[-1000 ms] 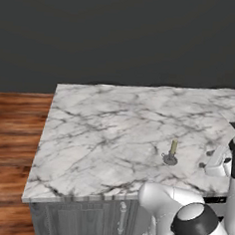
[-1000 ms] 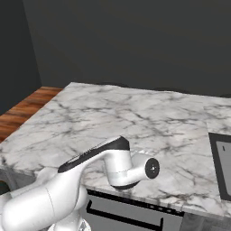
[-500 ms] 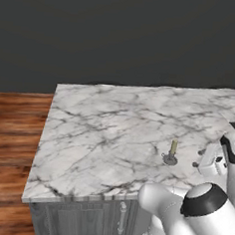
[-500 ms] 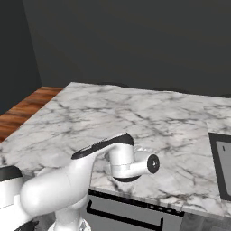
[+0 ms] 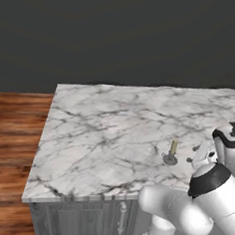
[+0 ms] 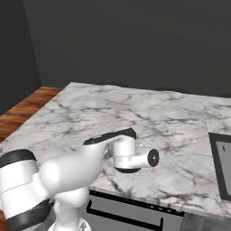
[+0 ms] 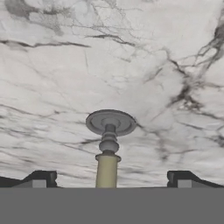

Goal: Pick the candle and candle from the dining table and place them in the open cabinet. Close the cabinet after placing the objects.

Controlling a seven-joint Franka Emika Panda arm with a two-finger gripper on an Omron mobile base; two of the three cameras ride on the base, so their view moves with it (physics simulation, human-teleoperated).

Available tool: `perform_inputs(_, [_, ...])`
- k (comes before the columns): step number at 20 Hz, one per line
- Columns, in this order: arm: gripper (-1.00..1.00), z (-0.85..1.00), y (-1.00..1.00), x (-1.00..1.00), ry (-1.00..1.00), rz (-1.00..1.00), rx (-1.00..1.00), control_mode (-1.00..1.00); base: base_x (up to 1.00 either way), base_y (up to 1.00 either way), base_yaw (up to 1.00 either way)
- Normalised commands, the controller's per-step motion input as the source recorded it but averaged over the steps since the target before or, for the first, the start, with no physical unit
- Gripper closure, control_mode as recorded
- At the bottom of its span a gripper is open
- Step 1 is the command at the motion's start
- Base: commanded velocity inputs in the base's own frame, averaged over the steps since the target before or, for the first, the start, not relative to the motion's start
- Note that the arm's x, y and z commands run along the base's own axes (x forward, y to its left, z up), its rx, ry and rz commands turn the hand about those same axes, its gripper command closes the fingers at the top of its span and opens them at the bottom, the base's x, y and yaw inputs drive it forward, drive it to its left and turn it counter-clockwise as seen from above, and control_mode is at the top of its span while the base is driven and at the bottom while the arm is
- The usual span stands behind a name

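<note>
So far nothing stowed: tool jaws spread wide and empty, pale-olive candle upright on the marble tabletop in front of its tips, ungrasped; cabinet placement and closing remain.

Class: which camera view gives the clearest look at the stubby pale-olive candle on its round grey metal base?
The hand view: the stubby pale-olive candle on its round grey metal base is large and central in front of the open gripper's fingertips. The left base view shows it small, upright on the white marble table. In the right base view I cannot make it out.

Two base views behind the arm, sharing the dining table, hand view close above its marble
</note>
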Motion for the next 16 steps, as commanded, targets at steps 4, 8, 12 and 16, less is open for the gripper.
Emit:
perform_inputs(4, [-1.00, -0.33, 0.00, 0.22, 0.00, 0.00, 0.00, -1.00, 0.00, 0.00, 0.00])
perform_inputs(8, [-1.00, -0.29, -0.01, 0.14, 0.00, 0.00, 0.00, -1.00, 0.00, 0.00, 0.00])
perform_inputs(12, [-1.00, -0.03, 0.00, -0.01, -0.04, 0.00, 0.03, -1.00, 0.00, 0.00, 0.00])
perform_inputs(16, [-1.00, 0.08, 0.07, -0.05, -0.03, 0.00, 0.01, -1.00, 0.00, 0.00, 0.00])
